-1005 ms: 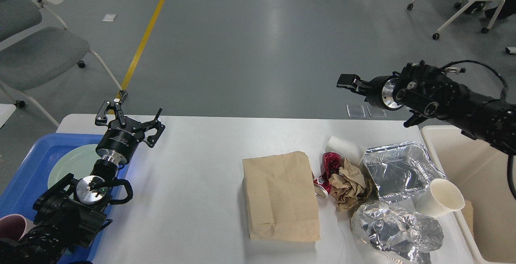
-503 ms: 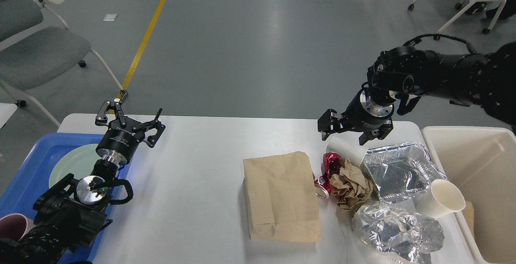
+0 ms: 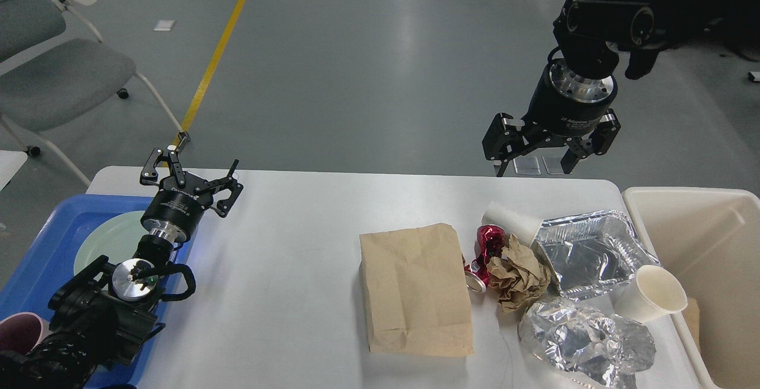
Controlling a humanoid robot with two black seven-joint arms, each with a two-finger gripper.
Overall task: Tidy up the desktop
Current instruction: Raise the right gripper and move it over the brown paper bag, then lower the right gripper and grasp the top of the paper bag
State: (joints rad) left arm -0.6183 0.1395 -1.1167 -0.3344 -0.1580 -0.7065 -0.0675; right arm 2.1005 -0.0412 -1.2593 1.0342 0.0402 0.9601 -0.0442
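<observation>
The white desktop [image 3: 285,294] holds a heap of rubbish on its right half: a flat brown paper bag [image 3: 412,291], a crushed red can [image 3: 484,252], a crumpled brown paper ball [image 3: 516,273], a foil tray [image 3: 588,252], crumpled foil [image 3: 585,335], a paper cup [image 3: 650,294] and a tipped white cup [image 3: 510,220]. My right gripper [image 3: 534,163] is open and empty, pointing down, high over the table's far edge above the heap. My left gripper [image 3: 193,166] is open and empty at the table's far left corner.
A blue tray [image 3: 41,246] with a pale green plate [image 3: 113,240] and a pink cup [image 3: 18,332] lies at the left. A cream bin [image 3: 712,258] stands at the right, brown paper inside. Grey chairs stand on the floor behind.
My right gripper has swung from pointing sideways to pointing down and risen above the table's far edge. The left arm has not moved.
</observation>
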